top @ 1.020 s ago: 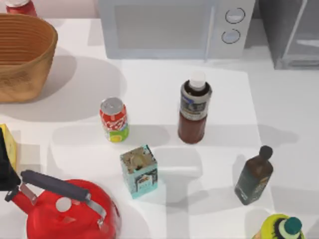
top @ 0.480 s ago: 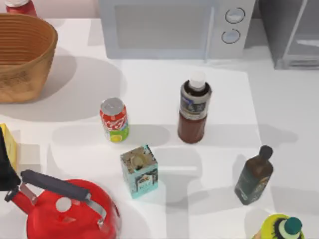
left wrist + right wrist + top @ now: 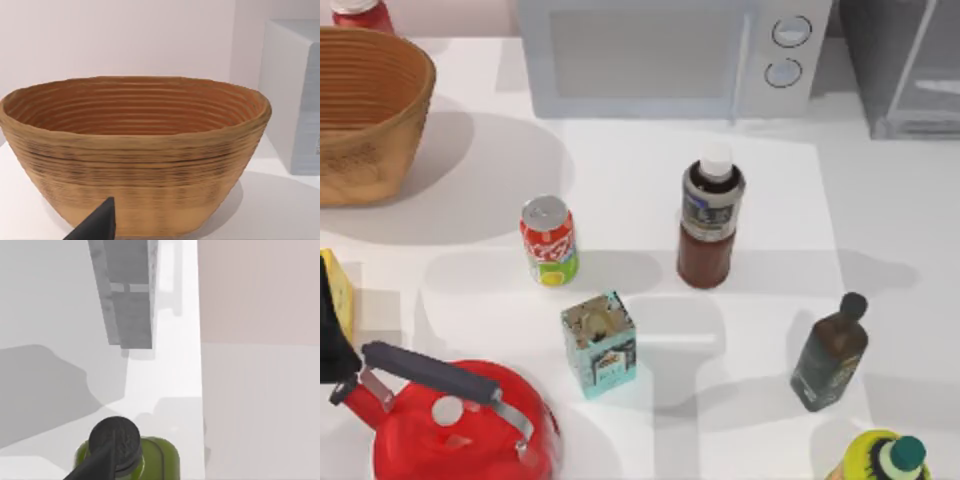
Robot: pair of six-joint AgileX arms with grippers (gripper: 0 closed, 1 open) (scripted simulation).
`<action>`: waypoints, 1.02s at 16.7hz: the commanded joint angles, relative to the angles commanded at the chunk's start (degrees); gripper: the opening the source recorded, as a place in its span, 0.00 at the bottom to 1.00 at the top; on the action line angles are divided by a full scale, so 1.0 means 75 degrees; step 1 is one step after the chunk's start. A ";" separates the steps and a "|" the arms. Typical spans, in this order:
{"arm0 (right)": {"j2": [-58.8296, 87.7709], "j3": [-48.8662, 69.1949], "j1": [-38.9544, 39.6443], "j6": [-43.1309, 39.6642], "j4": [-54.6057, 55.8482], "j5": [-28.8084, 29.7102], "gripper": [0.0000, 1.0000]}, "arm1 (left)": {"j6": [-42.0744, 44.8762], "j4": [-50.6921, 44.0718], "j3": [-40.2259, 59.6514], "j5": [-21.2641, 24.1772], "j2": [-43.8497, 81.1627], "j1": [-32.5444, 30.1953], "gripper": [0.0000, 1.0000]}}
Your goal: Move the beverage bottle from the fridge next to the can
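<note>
The beverage bottle (image 3: 710, 225) stands upright on the table's middle, out in the open, with its white cap and grey-blue label toward the back. The red can (image 3: 549, 240) stands upright to its left, a clear gap between them. The grey fridge (image 3: 910, 70) sits at the back right corner; it is also in the right wrist view as a grey fridge (image 3: 127, 295) farther off. A dark tip of my left gripper (image 3: 97, 225) faces the woven basket. A dark tip of my right gripper (image 3: 100, 462) hangs over a green bottle with a black stopper (image 3: 150, 457).
A white microwave (image 3: 670, 55) stands at the back. The woven basket (image 3: 365, 110) is back left. A teal carton (image 3: 600, 343), a red kettle (image 3: 450, 420), a dark olive bottle (image 3: 830, 350) and a yellow-green bottle (image 3: 885, 460) crowd the front.
</note>
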 joint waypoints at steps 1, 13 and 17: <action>0.0000 0.0000 0.0000 0.0000 0.0000 0.0000 1.00 | 0.0000 0.0000 0.0000 0.0000 0.0000 0.0000 1.00; -0.0351 -0.0029 0.2679 0.3877 0.3272 -0.0247 1.00 | 0.0000 0.0000 0.0000 0.0000 0.0000 0.0000 1.00; -0.0160 -0.0205 0.4260 0.6490 0.5378 0.0196 1.00 | 0.0000 0.0000 0.0000 0.0000 0.0000 0.0000 1.00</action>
